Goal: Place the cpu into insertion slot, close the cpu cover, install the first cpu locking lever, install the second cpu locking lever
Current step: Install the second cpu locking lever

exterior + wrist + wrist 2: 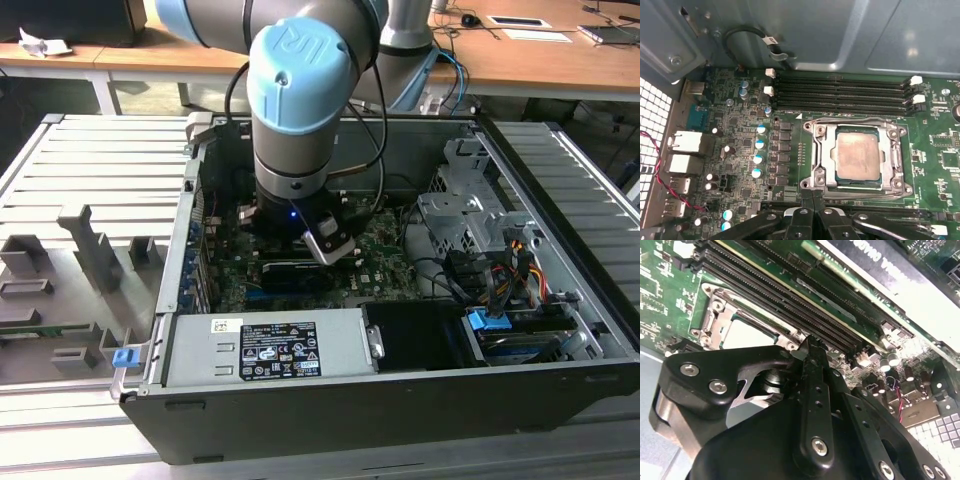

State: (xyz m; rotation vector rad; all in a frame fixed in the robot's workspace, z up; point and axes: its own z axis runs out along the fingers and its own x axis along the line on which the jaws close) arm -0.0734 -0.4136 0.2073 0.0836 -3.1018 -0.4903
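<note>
Robot arm reaches into open computer case (pixel 560 330), gripper (pixel 812 197) low over green motherboard (pixel 740 150) — fingers (pixel 812 370) pressed together, nothing between them. Cpu (pixel 857 155) seated in insertion slot (pixel 812 165), cpu cover (pixel 892 150) closed around it — gripper tips just beside slot's edge, near memory slots (pixel 840 92).

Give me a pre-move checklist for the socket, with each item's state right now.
1. cpu seated flat in the insertion slot: ok.
2. cpu cover lying down around the cpu: ok.
3. Both locking levers latched: cannot tell.
4. gripper empty, fingers together: ok.
5. Gripper touching the slot's near rim: cannot tell.
6. memory slots beside the socket clear of the gripper: no, fingers over the near slots.
</note>
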